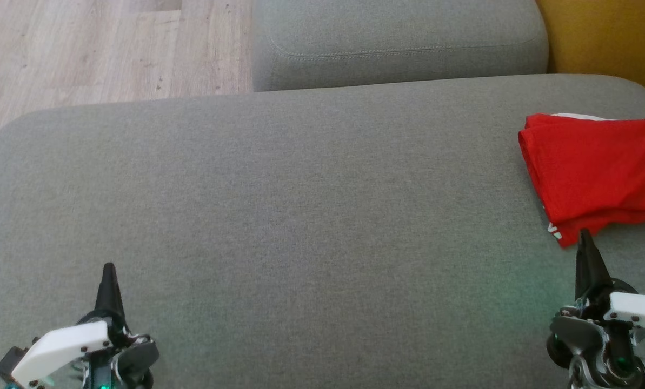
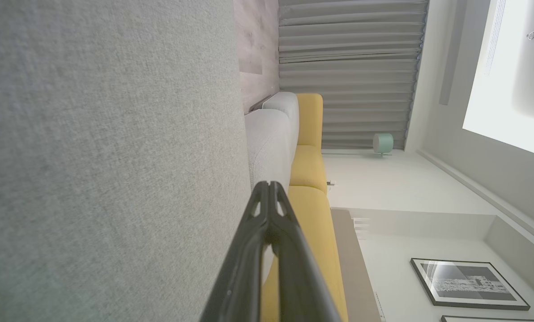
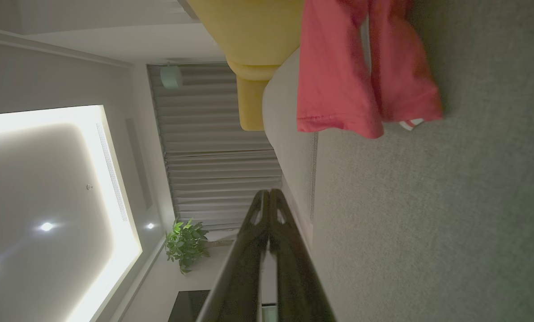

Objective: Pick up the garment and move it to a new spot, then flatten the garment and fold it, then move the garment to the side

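The garment (image 1: 598, 173) is red and lies folded in a compact stack at the right edge of the grey sofa seat (image 1: 300, 205), with a little white showing at its near corner. In the right wrist view the garment (image 3: 360, 76) lies ahead of the fingers. My right gripper (image 1: 586, 237) is shut and empty, its tip just short of the garment's near corner. My left gripper (image 1: 108, 269) is shut and empty over bare cushion at the lower left. The right gripper (image 3: 269, 193) and the left gripper (image 2: 267, 184) show their fingers pressed together in the wrist views.
A second grey cushion (image 1: 398, 43) stands behind the seat. Wooden floor (image 1: 100, 48) lies at the upper left, beyond the seat's rounded corner. A yellow sofa (image 1: 609, 32) sits at the upper right.
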Controlling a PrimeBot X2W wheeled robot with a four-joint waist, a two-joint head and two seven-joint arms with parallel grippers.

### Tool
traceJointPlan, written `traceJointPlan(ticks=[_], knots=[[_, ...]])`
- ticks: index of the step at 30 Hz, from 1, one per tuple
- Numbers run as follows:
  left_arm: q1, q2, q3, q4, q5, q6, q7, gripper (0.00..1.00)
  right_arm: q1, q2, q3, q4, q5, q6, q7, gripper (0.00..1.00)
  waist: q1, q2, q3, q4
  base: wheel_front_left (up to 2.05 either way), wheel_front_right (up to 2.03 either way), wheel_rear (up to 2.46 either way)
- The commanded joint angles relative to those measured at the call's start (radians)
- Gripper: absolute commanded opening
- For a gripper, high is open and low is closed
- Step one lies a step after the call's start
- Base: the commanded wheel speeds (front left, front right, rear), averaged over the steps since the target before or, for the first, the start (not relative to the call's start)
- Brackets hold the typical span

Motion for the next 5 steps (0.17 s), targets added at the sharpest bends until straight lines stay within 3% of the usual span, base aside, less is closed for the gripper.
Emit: traceJointPlan(ticks=[1, 5], knots=[[-0.049, 0.005, 0.04, -0.029, -0.001, -0.007, 0.005, 0.0, -0.052, -0.009, 0.015, -0.038, -0.003, -0.001, 0.009, 0.0, 0.0, 0.0, 0.0, 0.0, 0.0, 0.0, 0.0], [-0.049, 0.004, 0.041, -0.029, 0.0, -0.007, 0.005, 0.0, -0.052, -0.009, 0.014, -0.038, -0.004, -0.001, 0.009, 0.0, 0.0, 0.0, 0.0, 0.0, 0.0, 0.0, 0.0]])
